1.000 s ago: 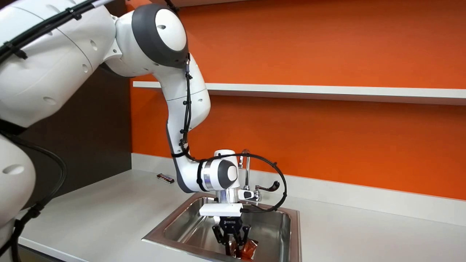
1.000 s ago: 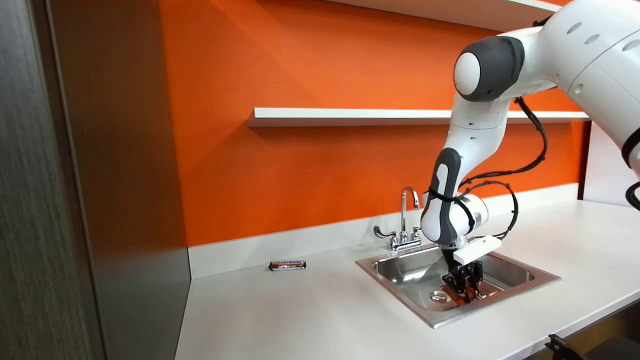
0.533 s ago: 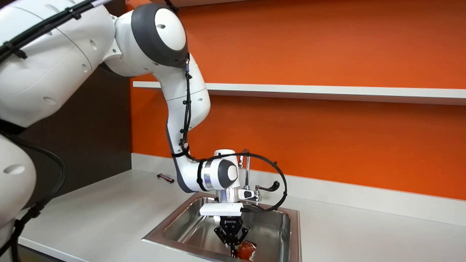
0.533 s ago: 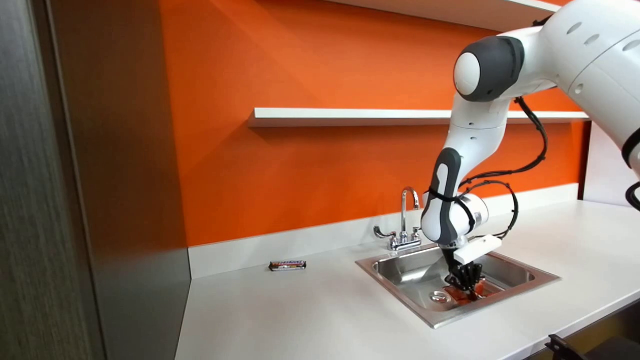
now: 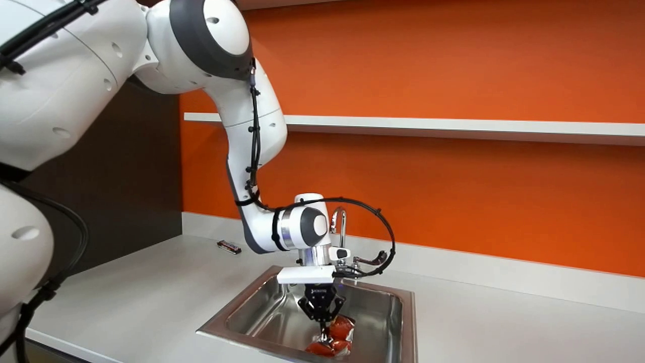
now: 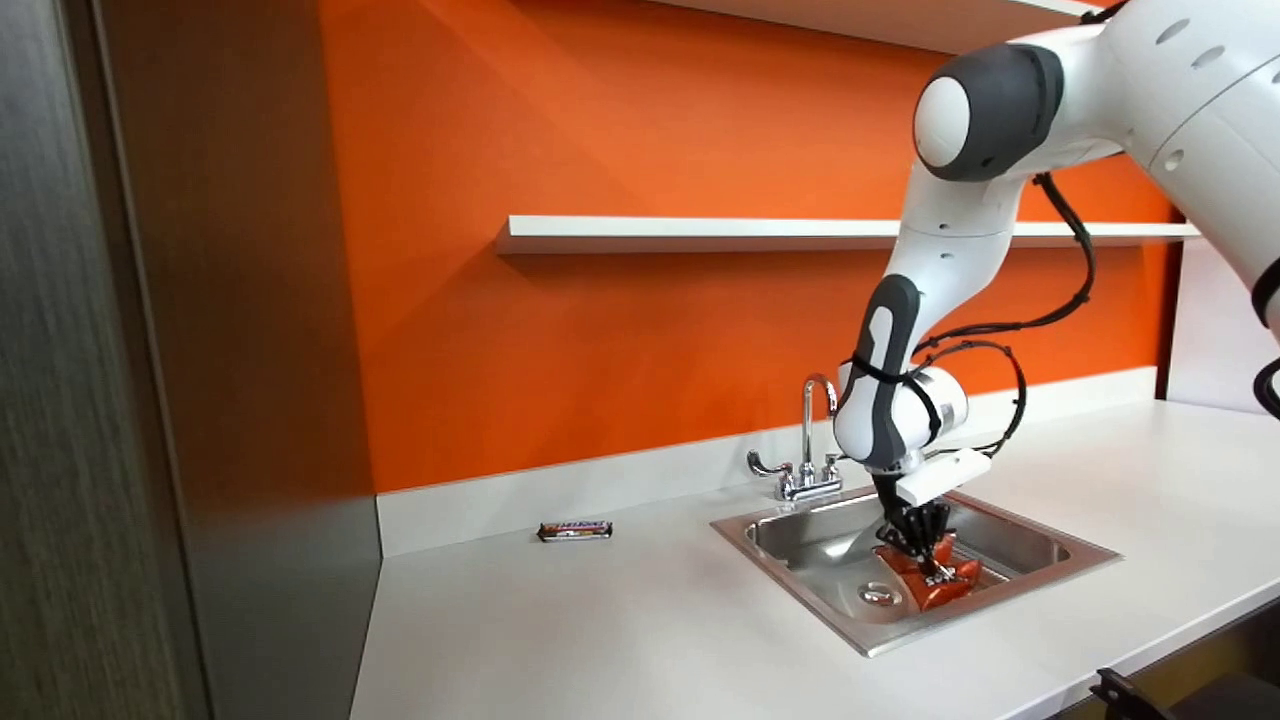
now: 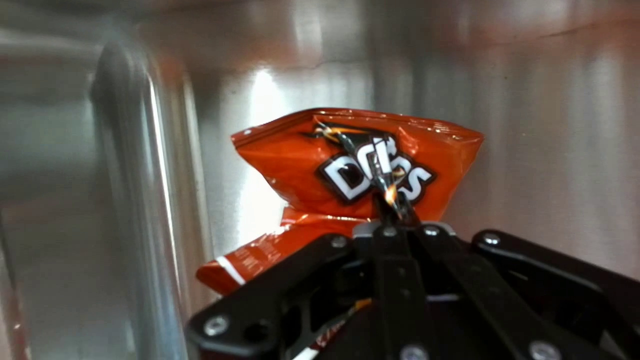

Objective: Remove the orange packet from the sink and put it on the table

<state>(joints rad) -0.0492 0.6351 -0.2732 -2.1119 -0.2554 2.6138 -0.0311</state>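
The orange packet, a crinkled orange-red Doritos bag, shows in both exterior views [image 5: 341, 327] [image 6: 945, 592] and in the wrist view [image 7: 285, 172]. My gripper [image 5: 324, 334] is shut on the middle of the packet and pinches it into a fold. The gripper also shows in an exterior view [image 6: 932, 570] and in the wrist view [image 7: 392, 207]. The packet hangs inside the sink [image 5: 409, 327], below the rim; whether it still touches the bottom I cannot tell. The fingers hide part of the packet. The table [image 6: 600, 620] surrounds the sink [image 6: 1085, 556].
A chrome tap [image 6: 808, 440] stands behind the sink, close to my wrist. A small wrapped bar [image 6: 575, 531] lies on the table near the back wall; it also shows in an exterior view [image 5: 229, 247]. A white shelf [image 5: 453, 128] runs along the orange wall.
My gripper has shut from open, pinching the packet. The arm has then risen a little, and the packet has come up with it and shows more fully.
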